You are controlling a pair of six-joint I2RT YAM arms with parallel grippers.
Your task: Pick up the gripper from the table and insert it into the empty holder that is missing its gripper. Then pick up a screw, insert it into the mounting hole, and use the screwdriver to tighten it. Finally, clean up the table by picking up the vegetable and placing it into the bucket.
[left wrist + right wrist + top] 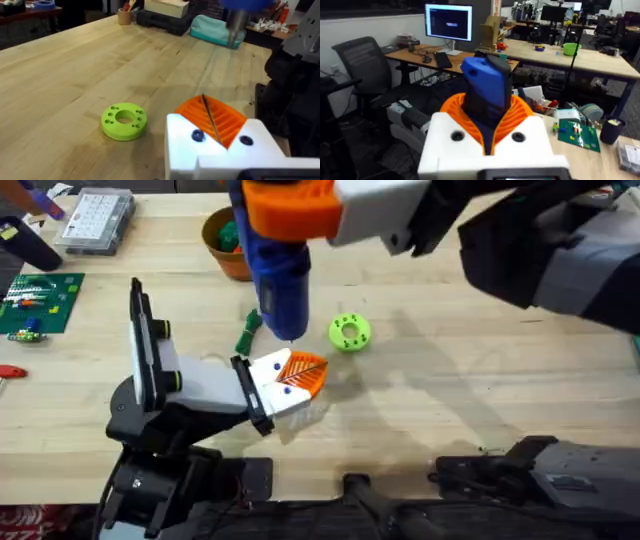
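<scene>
One slip away from trouble: right gripper (290,210) clamped on screwdriver (280,280), bit poised over gripper (302,372) seated in holder (285,395) near table (480,400) centre, left gripper unreadable; could skid off the screw if tilted.

The table (480,380) is viewed from above; the green disc (349,332) is seen closer, low and level, from the left wrist (124,120).
</scene>
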